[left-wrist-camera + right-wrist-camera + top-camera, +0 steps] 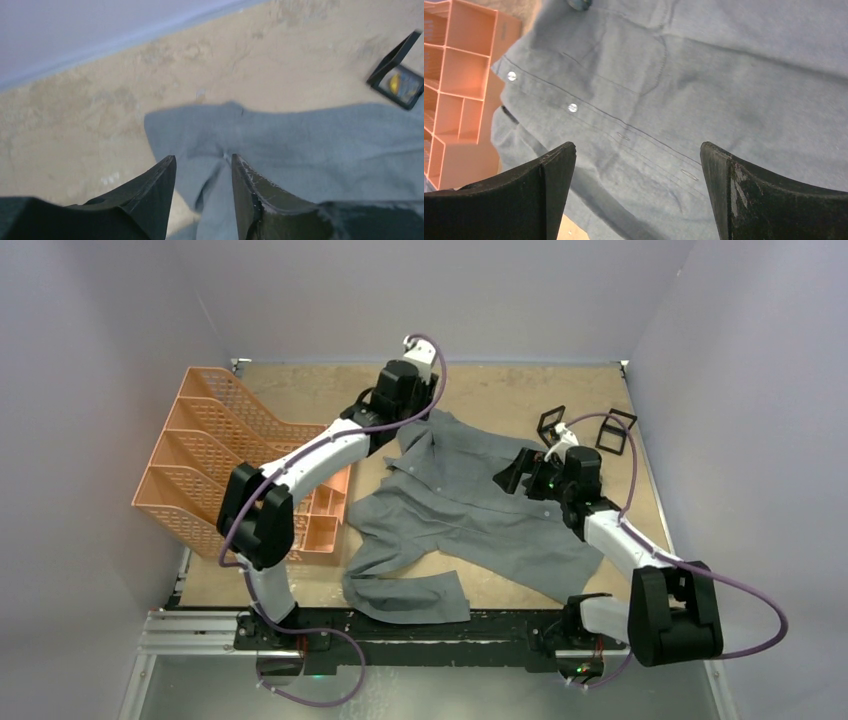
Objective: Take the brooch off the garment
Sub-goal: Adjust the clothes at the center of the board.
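Nearest, black rail (420, 628) along the near edge of the table (500, 390), both arm bases bolted on. At the left edge, tall orange slotted rack (205, 445), touching a low orange compartment tray (322, 522) on its right. No bare board between rack and left wall.

Past it, left gripper (203, 159) reached out toward the far edge, high over the far border of the grey shirt (470, 510). Its fingers (155, 195) parted by a narrow gap, cloth showing through, nothing visibly clamped.

Shirt spread across the middle of the table, collar toward the far left, one sleeve folded down to the near edge, left side just beside the tray. Small bluish round piece (579, 4) on the cloth above the pocket seam, cut by the right wrist view's top edge. Too little shown to call it the brooch for certain.

Next, right gripper (638, 147) low over the button placket, jaws spread wide, holding nothing.

Further right, two black open frames near the far right corner, one (551, 423) just beside the right wrist, the other (617, 430) apart from the shirt.

Bare board along the far edge and down the right edge. Worn tan board, scuffed pale in patches. Plain lilac-grey walls close on the left, far and right sides.
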Tool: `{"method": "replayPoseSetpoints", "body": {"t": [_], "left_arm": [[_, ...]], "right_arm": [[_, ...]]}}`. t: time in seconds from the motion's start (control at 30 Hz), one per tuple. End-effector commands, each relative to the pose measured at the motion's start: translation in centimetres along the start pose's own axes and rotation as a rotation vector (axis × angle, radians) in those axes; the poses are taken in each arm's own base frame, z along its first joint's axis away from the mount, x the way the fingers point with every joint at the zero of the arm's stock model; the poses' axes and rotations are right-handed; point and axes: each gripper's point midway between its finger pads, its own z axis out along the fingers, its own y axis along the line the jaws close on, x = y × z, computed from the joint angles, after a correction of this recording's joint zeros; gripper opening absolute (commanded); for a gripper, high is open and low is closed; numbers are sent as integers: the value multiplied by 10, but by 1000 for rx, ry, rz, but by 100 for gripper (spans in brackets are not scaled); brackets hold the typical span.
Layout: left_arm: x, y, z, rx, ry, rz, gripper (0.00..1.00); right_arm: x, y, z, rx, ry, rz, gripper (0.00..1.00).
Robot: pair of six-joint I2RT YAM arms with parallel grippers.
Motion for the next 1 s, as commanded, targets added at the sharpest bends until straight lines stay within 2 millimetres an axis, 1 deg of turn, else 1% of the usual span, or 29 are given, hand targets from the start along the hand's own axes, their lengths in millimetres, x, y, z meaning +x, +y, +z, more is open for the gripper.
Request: {"method": "replayPoseSetpoints", "body": {"t": [0.0,0.07,0.13,0.27,0.33,0.4,0.47,0.53,0.6,0.63,0.73,0.8,0.83,0.9,0.97], "left_arm": [[13,7,-34,-39,6,-110,44],[37,4,-37,-24,46,-136,44],[60,-2,-36,-2,89,-150,44],[111,-8,-36,16,206,-176,44],[133,-7,-42,5,247,-194,44],[155,1,-53,-32,285,-204,43],[179,10,-64,-74,325,-211,43],[204,19,-76,-116,368,-217,44],[227,22,-86,-131,408,-230,43],[238,22,-92,-134,427,-238,43],[263,30,-112,-172,466,-270,40],[267,34,-126,-191,459,-296,40],[266,36,-132,-193,448,-313,40],[262,36,-144,-186,425,-342,41],[253,34,-151,-165,400,-364,41]], "right_arm": [[-21,31,9,-83,-16,-92,96],[-23,40,18,-104,-7,-101,96],[-28,44,29,-118,-5,-87,96],[-29,36,50,-90,20,-32,96],[-21,29,58,-72,55,1,96],[-8,22,62,-57,97,28,96],[10,14,61,-35,148,66,97],[27,2,57,3,184,85,98],[41,-9,51,36,208,110,98],[54,-17,46,52,230,136,98],[71,-36,27,91,246,210,98],[76,-48,13,134,231,247,98],[78,-52,6,158,221,263,98],[78,-55,-6,191,196,278,98],[72,-55,-13,210,158,271,98]]}}
